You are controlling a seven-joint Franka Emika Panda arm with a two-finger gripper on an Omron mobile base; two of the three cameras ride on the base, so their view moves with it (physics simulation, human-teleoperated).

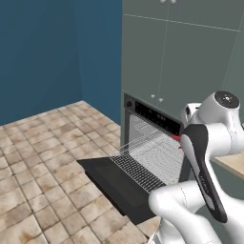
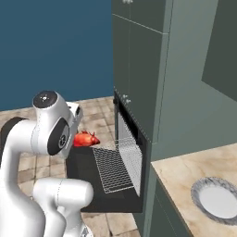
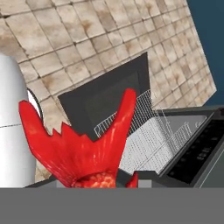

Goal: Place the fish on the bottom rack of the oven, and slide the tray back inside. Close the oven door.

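Beige stone floor tiles (image 1: pixel 43 157) and deep blue walls (image 1: pixel 52 52) surround a tall bank of grey-green cabinets (image 2: pixel 139 65) that holds a black oven (image 1: pixel 155 116). Its control strip sits along the top, with one knob visible at the left end in the left base view; the right end is hidden behind the robot's white arm. The oven door (image 1: pixel 112 178) lies dropped open and flat, hinged at its lower edge. Over it, the bottom rack (image 2: pixel 111 169), a silver wire grid, is pulled out of the cavity. A second wire shelf can faintly be made out higher inside the oven, though the thin wires blur together.

The fish (image 2: pixel 84 139), bright red-orange, hangs in the air above the open door and to the side of the pulled-out rack, touching neither. In the left base view just a thin red sliver of it peeks past the arm's dark forearm. In the hand view its forked tail fans upward very close to the camera, and its body is cut off at the bottom edge.

The gripper (image 2: pixel 75 138) is mostly hidden behind the arm's wrist; its fingers are clamped on the fish.

To the right, a pale stone counter (image 2: pixel 185 176) carries a round grey plate (image 2: pixel 217 199), partly cut off by the picture's edge.
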